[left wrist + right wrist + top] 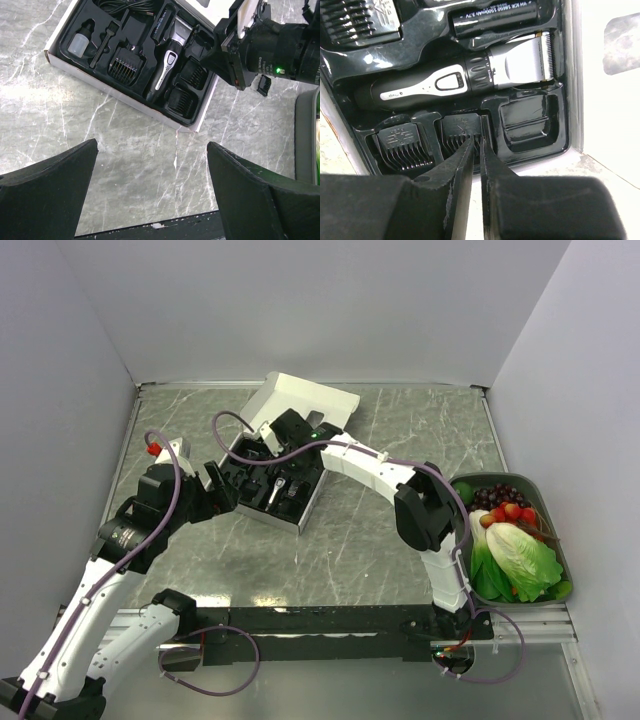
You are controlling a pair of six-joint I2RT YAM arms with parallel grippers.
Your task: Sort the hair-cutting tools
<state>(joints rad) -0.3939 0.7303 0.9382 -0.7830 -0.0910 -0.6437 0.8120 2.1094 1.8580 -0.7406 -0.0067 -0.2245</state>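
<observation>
Marbled grey worktop [400, 550] carrying the black tray [527, 117], clipper [455, 82] lying in its slot; right pincer [476, 142] narrowed almost shut at the middle comb attachment [457, 131], presumably to lift it, hold unconfirmed; left pincer [152, 145] released wide, parked clear.

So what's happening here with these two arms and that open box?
The robot is sorting a hair-clipper kit. The right gripper reaches into the black tray, its fingers nearly together at the edge of the middle comb attachment; whether it actually grips it is unclear. The clipper lies in its slot. The left gripper hangs open over the table beside the box, holding nothing.
</observation>
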